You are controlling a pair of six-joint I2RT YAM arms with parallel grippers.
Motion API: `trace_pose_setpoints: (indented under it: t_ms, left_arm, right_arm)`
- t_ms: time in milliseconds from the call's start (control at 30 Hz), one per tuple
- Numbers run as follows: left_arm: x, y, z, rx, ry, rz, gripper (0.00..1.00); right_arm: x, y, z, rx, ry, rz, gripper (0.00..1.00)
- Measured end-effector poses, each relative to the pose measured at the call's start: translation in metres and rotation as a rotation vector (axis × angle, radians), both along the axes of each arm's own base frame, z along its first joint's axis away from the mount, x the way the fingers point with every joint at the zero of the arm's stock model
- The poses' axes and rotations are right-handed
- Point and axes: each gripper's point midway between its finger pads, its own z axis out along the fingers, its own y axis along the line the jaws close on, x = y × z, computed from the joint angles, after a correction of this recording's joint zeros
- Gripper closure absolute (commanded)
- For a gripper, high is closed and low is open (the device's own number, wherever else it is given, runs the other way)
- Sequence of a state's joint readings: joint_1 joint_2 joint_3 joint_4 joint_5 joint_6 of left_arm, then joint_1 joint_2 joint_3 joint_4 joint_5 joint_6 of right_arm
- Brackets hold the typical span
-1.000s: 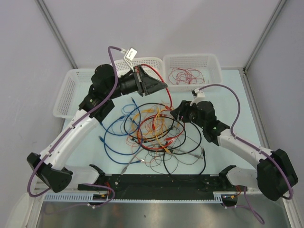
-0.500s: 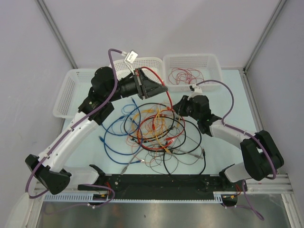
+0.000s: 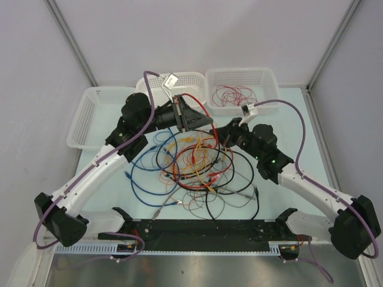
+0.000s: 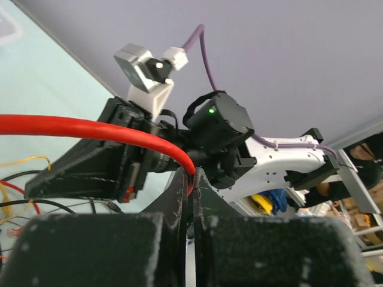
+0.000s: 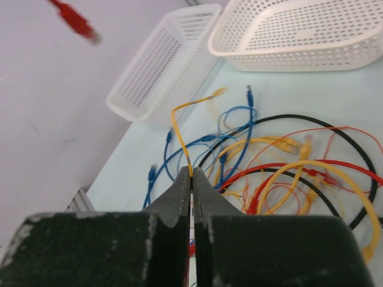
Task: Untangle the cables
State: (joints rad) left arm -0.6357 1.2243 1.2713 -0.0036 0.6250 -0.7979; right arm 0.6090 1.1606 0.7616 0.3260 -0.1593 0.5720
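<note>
The cables point(image 3: 191, 164) lie in a tangled heap of red, yellow, blue and black loops at mid-table. My left gripper point(image 3: 208, 122) hangs above the heap's far edge, shut on a thick red cable point(image 4: 90, 128) that arcs away to the left from its tips point(image 4: 191, 174). Just to its right, my right gripper point(image 3: 218, 136) is shut on a thin yellow cable point(image 5: 179, 134), which rises out of its closed tips point(image 5: 192, 173). A red plug end point(image 5: 75, 21) dangles at the top left of the right wrist view.
Three white mesh baskets stand along the far edge: left point(image 3: 90, 113), middle point(image 3: 182, 78), and right point(image 3: 263, 81) holding thin red wires point(image 3: 230, 94). A black rail point(image 3: 203, 230) runs along the near edge. The two grippers are close together.
My right gripper has closed on the thin yellow cable, and its arm has shifted. The left gripper has sunk slightly, still holding the red cable.
</note>
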Motion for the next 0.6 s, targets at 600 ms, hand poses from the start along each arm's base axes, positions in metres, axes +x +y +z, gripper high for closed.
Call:
trace_pose_setpoints:
  t_ms: [600]
  left_arm:
    - [-0.028,-0.006,0.027,-0.118,-0.064,-0.142,1.00]
  right_arm:
    - [0.019,-0.063,-0.052,-0.174,0.167,-0.235,1.00]
